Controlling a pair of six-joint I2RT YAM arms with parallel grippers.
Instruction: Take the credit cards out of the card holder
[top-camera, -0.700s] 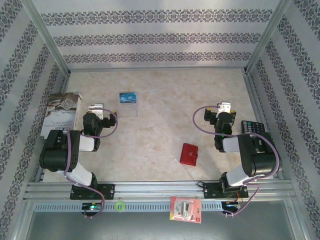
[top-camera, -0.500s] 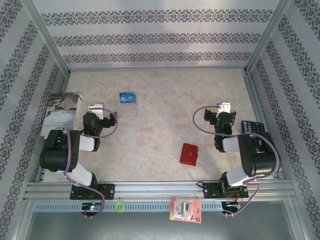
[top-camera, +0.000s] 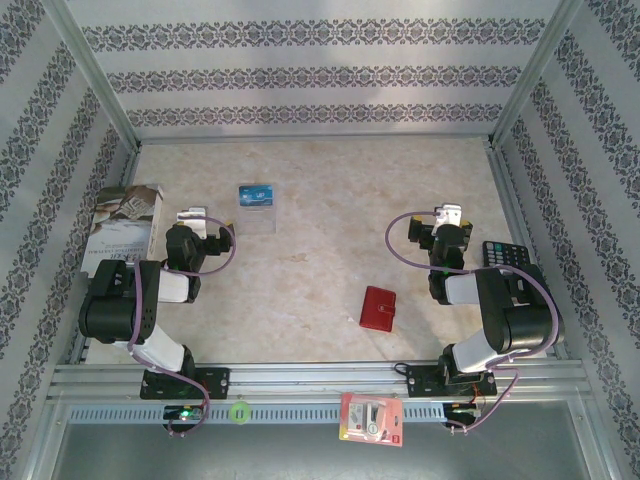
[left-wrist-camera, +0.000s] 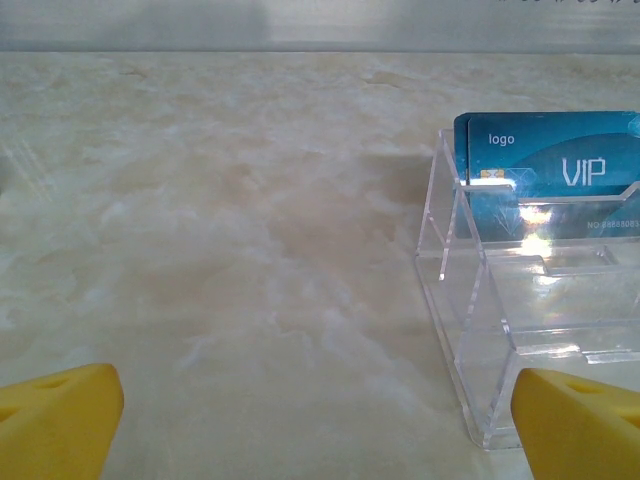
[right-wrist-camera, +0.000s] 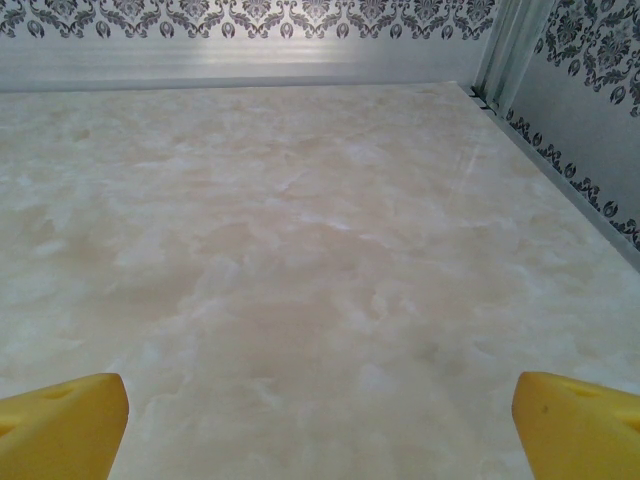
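nothing is looking done yet: the card holder (top-camera: 379, 308) is standing open on the table (top-camera: 330, 190) near the left gripper, while it and the right gripper are gaping wide, holding nothing.

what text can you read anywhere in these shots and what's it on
"logo": top left of the blue card standing in the clear stand, left wrist view.
"VIP": large white letters on the same card.
"NO." and a row of digits: lower right of that card, too blurred by glare to read fully.
Book cover, blister pack, calculator keys: print too small to read from above.
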